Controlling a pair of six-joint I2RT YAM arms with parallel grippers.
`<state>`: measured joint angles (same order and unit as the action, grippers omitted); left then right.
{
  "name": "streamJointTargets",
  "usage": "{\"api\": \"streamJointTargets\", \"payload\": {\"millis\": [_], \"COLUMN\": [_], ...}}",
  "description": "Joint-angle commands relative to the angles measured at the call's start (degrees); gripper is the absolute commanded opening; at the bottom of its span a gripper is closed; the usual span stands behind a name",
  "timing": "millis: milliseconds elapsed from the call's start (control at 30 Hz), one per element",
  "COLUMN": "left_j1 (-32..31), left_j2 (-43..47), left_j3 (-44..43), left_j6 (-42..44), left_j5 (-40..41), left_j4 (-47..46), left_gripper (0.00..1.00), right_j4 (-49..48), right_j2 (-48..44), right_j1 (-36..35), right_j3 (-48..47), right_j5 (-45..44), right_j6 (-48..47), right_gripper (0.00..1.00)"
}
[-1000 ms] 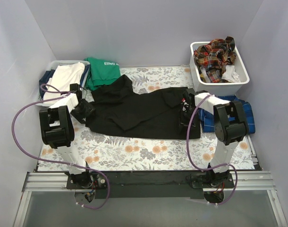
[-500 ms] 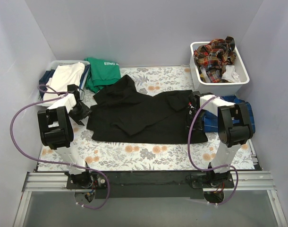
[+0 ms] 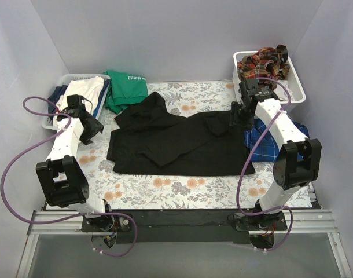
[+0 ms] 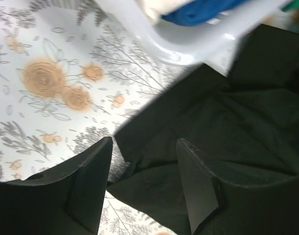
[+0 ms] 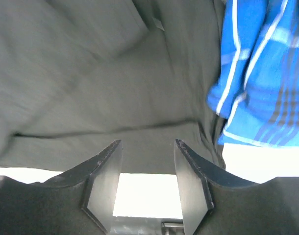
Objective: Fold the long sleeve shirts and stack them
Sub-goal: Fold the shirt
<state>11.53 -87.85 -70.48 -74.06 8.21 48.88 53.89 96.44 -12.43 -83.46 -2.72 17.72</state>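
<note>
The large black shirt point(image 3: 176, 142) lies spread on the floral table, sleeves folded in over its body. My left gripper point(image 3: 94, 128) hovers open just off the shirt's left edge; the left wrist view shows black cloth point(image 4: 228, 127) beneath its empty jaws. My right gripper point(image 3: 239, 116) is open above the shirt's upper right corner; the right wrist view shows the black cloth point(image 5: 115, 98) and the blue plaid shirt point(image 5: 267, 73). The blue plaid shirt point(image 3: 269, 142) lies at the right, partly under the arm. Red-orange plaid shirts point(image 3: 263, 66) fill the right bin.
A white bin point(image 3: 298, 98) stands at the back right. A second white bin point(image 3: 56, 120) at the back left holds white and blue cloth. The green top with white lettering point(image 3: 127, 87) lies beside it. Purple cables loop from both arms.
Both arms have swung away from the near side toward the back, and both grippers now sit higher along the black shirt's sides. The shirt's right and left edges have shifted slightly.
</note>
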Motion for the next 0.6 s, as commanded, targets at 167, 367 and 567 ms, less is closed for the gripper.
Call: {"api": "streamJointTargets", "payload": {"millis": [167, 367, 567], "left_j1": [-0.28, -1.42, -2.21], "left_j2": [2.25, 2.16, 1.63], "left_j3": [1.57, 3.07, 2.98], "left_j6": [4.54, 5.16, 5.42], "left_j5": [-18.48, -21.57, -22.36], "left_j4": [-3.18, -3.71, -3.88], "left_gripper": [0.55, 0.55, 0.56], "right_j4": [-0.72, -5.27, -5.72], "right_j2": [17.89, 24.22, 29.33], "right_j1": [-1.19, -6.29, -8.4], "right_j3": [-20.23, -28.77, -35.45], "right_j5": [9.49, 8.52, 8.09], "right_j6": [-7.94, -10.86, -11.39], "right_gripper": [0.57, 0.6, 0.61]}}
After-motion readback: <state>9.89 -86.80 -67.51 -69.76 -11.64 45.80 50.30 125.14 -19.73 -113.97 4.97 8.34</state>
